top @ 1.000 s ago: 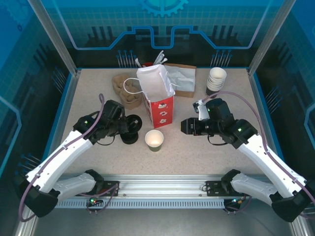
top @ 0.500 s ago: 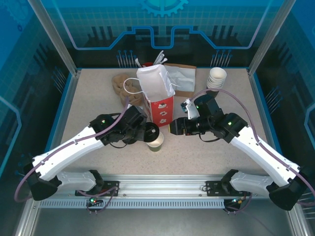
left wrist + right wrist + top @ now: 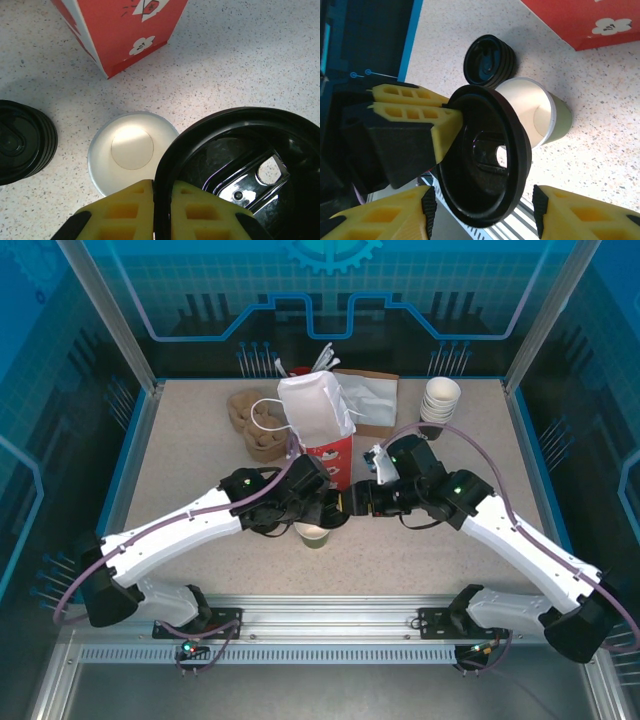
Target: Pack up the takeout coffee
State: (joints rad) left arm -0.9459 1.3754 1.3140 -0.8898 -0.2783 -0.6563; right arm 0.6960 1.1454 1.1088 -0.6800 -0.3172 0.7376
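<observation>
**Change from the earlier frames**
- One second ago the left arm was at the left of the table [image 3: 180, 440], at the stack of black lids [image 3: 22, 142]. The right arm was well to the right of the cup [image 3: 313, 534].
- Both arms have since moved inward and now meet over the cup, in front of the red-and-white paper bag [image 3: 328, 462].
- The left end effector [image 3: 162, 200] now carries one black lid [image 3: 240, 165], which was already in its grip at the start of that second.
- The cup and the bag stand where they stood before.

**Left end effector**
- Closed on the lid.
- The two yellow fingers [image 3: 125, 207] pinch the lid's rim, one on each face.
- The lid is held on edge, tilted, above the cup and to one side of it. It is not seated on the cup.

**Right end effector**
- The right end effector [image 3: 482, 215] is open, at a moderate spread.
- Its fingers stand on either side of the lower edge of the lid, which sits between them.
- Whether the pads touch the lid cannot be told.

**Task item**
- The cup stands upright on the table, just in front of the bag's near corner and apart from it.
- It has olive-green sides and a white inside.
- Its mouth is uncovered, and nothing shows inside but the white bottom.
- The stack of lids rests on the table just beside the cup.

**Bag**
- The bag stands upright with its top open.
</observation>
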